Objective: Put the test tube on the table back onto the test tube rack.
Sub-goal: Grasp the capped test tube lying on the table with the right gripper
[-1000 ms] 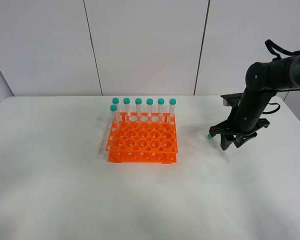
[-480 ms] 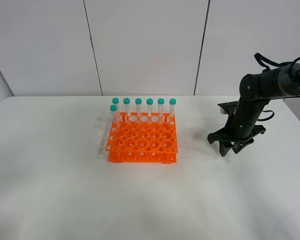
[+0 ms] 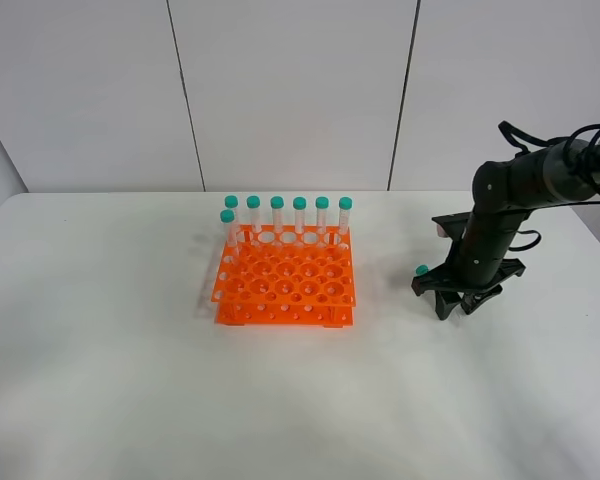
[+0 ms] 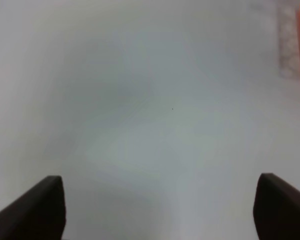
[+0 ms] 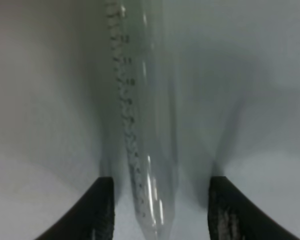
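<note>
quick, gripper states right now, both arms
left gripper: open, holding nothing
right gripper: open, one finger on each side of the test tube, not clamped on it

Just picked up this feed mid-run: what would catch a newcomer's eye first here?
The bright orange test tube rack stands midway across the white table, teal-capped tubes upright along its far side. Right of it, the black right tool is low over the table, fingers straddling the clear test tube, which fills the right wrist view with gaps either side.
</note>
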